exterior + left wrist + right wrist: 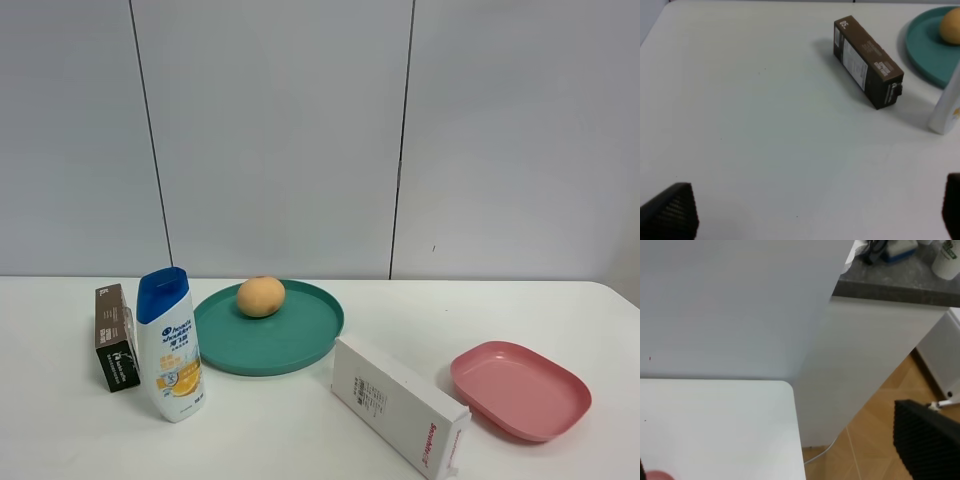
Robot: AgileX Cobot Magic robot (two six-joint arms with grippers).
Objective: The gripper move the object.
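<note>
Exterior high view: an orange-tan fruit (261,296), round and matte with a slight dimple, sits on the far side of a smooth, round teal plate (290,352), close to its raised rim, on a glossy white worktop (560,310). Just left of the plate a curved white shampoo bottle (170,350) with a blue cap stands upright. A brown carton (115,338) with sharp edges lies just beside the bottle, on the side away from the plate. To the plate's right a long white carton (395,405) with red lettering lies aslant, one end just beside the rim. Beyond it, apart from the carton and near the worktop's right edge, rests a shallow pink tray (520,390) with rounded corners. Flat grey wall panels (270,130) close off the back.

Seen from the left wrist, the left hand (815,212) stands open, its black ribbed pads (670,215) spread to opposite sides of the frame. A broad stretch of white surface lies between it and the brown carton. Seen from the right wrist, the right hand (775,450) is likewise wide open and grips nothing. One textured black pad (930,445) shows out past the worktop's rounded corner, against a wooden floor (870,440) and a white cabinet (865,355).
</note>
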